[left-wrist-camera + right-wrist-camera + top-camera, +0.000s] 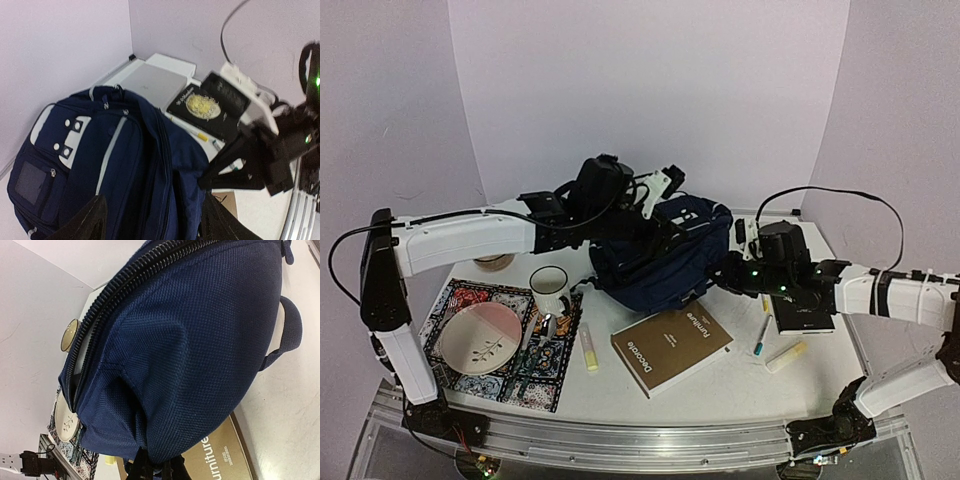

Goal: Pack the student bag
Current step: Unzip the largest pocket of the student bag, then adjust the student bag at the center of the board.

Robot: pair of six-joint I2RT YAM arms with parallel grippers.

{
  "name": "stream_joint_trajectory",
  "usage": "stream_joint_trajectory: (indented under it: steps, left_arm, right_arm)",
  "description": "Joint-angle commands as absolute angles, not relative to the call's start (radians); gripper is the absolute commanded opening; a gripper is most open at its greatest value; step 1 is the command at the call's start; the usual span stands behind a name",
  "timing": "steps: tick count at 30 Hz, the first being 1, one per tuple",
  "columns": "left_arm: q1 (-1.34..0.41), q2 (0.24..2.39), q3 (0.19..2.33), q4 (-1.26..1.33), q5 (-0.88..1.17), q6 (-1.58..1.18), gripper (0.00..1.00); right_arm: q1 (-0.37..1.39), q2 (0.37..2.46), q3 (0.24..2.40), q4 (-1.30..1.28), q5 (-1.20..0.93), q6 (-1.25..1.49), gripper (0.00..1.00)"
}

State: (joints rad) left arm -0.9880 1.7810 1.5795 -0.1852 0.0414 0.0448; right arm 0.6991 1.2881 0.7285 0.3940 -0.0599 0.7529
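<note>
Here, woven navy student bag (200,340) bulges roundly; coarse black zipper (125,282).

My left arm (470,240) reaches rightward, left claw (152,212) spread wide; my right arm (890,292) stretches leftward, right claw (155,467) pinched tight on the dark navy fabric backpack (190,340).

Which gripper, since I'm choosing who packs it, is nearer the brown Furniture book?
Right. The right gripper pinches the backpack's edge just beyond the Furniture book; the left gripper hovers open over the backpack, farther back.
</note>
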Motion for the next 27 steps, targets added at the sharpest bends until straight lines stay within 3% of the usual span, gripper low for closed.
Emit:
stream_joint_trajectory:
  steps: [1, 14, 23, 27]
  left_arm:
    - [-0.989, 1.777, 1.550, -0.220, 0.047, 0.103, 0.67]
    - [-0.990, 1.904, 1.626, -0.272, -0.087, 0.178, 0.56]
    - [-0.986, 1.964, 1.702, -0.274, -0.329, 0.220, 0.01]
    - [-0.976, 1.991, 1.770, -0.273, -0.455, 0.304, 0.00]
  right_arm:
    - [0.700, 1.251, 0.807, 0.436, -0.056, 0.697, 0.00]
    - [0.700, 1.249, 0.829, 0.396, -0.052, 0.671, 0.00]
    - [0.700, 1.250, 0.812, 0.372, -0.024, 0.664, 0.00]
    - [0.700, 1.236, 0.800, 0.326, 0.055, 0.661, 0.00]
